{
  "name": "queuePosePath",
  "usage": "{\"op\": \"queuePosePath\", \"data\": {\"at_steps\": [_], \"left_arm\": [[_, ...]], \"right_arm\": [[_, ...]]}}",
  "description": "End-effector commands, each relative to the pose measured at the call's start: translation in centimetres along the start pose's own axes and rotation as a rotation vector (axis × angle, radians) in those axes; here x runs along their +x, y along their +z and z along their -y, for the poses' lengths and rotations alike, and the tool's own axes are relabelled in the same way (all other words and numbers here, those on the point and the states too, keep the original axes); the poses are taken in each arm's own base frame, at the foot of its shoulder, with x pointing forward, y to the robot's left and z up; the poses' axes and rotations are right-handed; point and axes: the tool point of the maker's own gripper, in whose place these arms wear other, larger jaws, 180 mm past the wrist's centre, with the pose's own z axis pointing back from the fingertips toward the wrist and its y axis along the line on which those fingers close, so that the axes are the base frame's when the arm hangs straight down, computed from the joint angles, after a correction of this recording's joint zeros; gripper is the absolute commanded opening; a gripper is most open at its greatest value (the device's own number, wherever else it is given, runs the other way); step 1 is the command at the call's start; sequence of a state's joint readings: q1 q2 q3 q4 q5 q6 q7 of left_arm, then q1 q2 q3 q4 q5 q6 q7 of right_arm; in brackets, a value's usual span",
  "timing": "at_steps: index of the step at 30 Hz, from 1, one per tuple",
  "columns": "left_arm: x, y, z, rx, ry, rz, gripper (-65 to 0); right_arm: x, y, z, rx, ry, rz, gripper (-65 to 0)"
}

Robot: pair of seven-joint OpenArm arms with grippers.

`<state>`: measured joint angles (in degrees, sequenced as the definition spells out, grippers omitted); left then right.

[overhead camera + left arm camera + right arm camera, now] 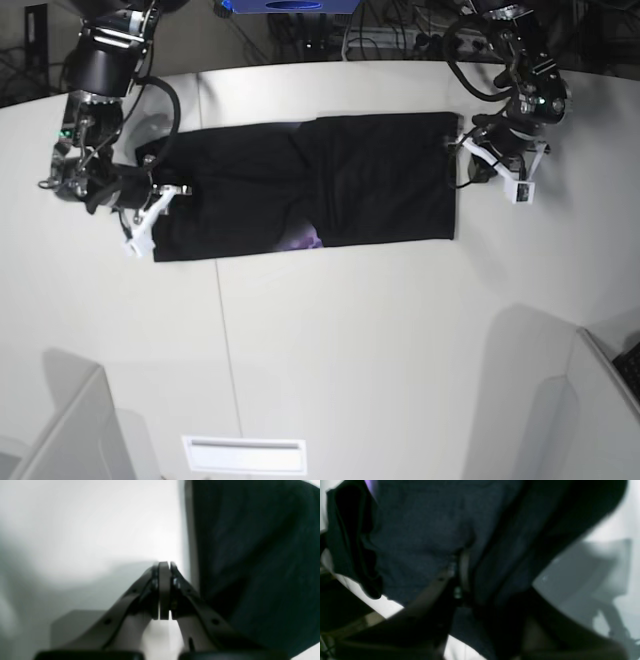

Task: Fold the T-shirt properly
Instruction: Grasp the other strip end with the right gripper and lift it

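The counter (330,340) carries the T-shirt (370,185), spread as a long band. The right gripper (462,567) has its jaws pinched on cloth; a shallow bite could slip. The left gripper (165,566) sits closed, empty, beside the hem

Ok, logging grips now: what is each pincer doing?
Left pincer: closed, empty, beside the T-shirt.
Right pincer: closed on the T-shirt.

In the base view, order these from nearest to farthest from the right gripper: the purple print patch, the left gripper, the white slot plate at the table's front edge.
From the right gripper:
1. Purple print patch, mid-shirt at the lower hem.
2. White slot plate, bottom of view.
3. Left gripper, at the T-shirt's opposite end.
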<state>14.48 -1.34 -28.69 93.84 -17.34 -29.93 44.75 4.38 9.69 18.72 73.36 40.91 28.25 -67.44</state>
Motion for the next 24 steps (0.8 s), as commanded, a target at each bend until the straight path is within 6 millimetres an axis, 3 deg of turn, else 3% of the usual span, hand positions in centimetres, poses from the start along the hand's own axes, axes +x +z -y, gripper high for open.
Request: {"op": "queuePosePath", "data": {"at_steps": [1,8,14,24], "left_arm": [[0.3,0.1,0.2,0.000,-0.015,0.000,-65.0],[1.3,-0.9,1.8,-0.029,-0.028,0.009,-65.0],[2.0,-1.1,3.8,-0.071,-0.069,0.015,-65.0],[2.0,-1.1,3.7,-0.070,-0.070,0.015,-65.0]], "right_arm": [[0.8,0.2,0.2,-0.022,0.026,0.013,-65.0],[2.5,0.1,-0.5,-0.041,0.056,0.057,-65.0],[4.6,0.9,-4.3,-0.038,0.187,0.096,-65.0],[4.4,2.0,-10.8,-0.018,0.216,0.155,-65.0]]}}
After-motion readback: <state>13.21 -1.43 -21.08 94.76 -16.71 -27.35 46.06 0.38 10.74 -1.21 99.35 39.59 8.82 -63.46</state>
